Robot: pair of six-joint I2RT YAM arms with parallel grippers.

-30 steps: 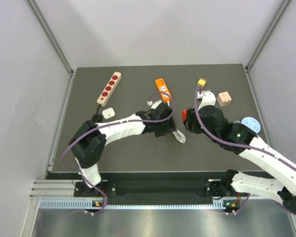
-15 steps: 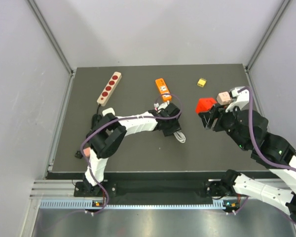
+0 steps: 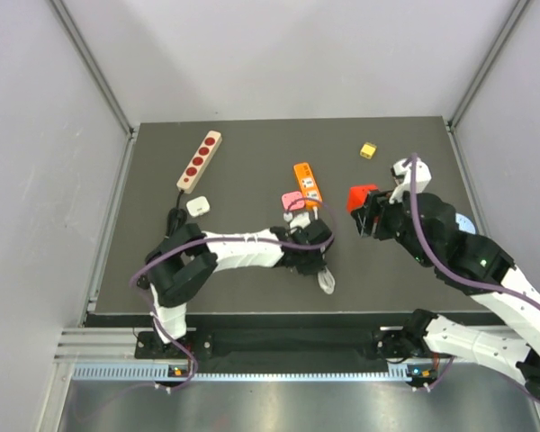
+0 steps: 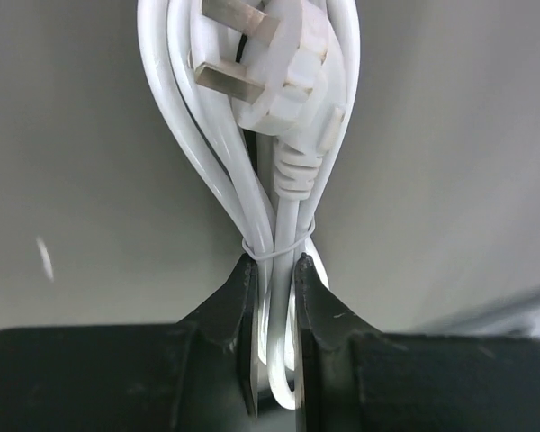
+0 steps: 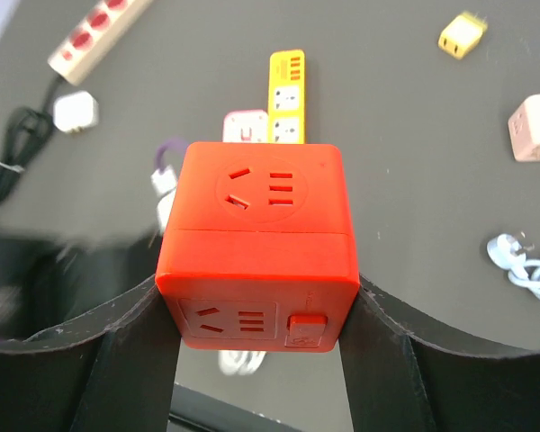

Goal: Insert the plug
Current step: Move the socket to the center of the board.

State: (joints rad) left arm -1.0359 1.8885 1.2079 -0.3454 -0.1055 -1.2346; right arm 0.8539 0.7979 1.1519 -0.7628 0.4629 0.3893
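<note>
Top external view: the right gripper [image 3: 371, 216] clamped the plug [image 3: 360, 196] by two opposite sides, near the orange power strip [image 3: 307, 184] at its 3 o'clock; bare mat [image 3: 252, 153] lay between them, with the table's edges well apart. The plug was a cube without a long axis, one socket face turned up; the strip ran roughly 12 to 6. The left gripper [image 3: 317, 263] was pinched on the white cord [image 4: 279, 180].

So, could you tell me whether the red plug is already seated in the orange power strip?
No, the right claw holds the red plug well apart from the orange power strip, which lies on the table beyond it.
</note>
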